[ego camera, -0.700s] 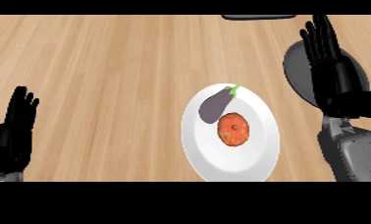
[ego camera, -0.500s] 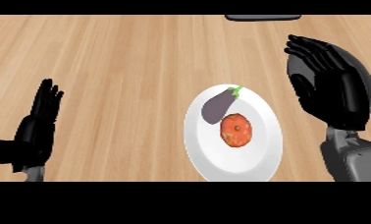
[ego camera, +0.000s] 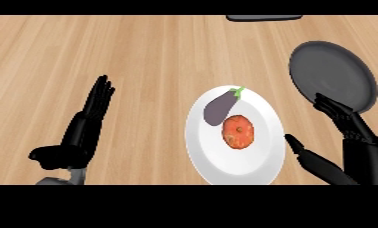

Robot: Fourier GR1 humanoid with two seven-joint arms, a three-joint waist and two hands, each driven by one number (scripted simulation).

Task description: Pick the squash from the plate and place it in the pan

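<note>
Right hand (ego camera: 354, 137) spread wide beside plate (ego camera: 221, 172), thumb apart, likely to wrap the squash (ego camera: 238, 132). Pan (ego camera: 328, 74) just beyond; left hand (ego camera: 85, 127) rests open.

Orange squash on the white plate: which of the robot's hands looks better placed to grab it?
Probably the right. The black right hand is open beside the round white plate, close to both the orange squash and the dark grey pan. The black left hand rests farther off.

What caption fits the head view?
Open right hand beside the plate holding squash and eggplant, pan just beyond; left hand rests open at left.
</note>
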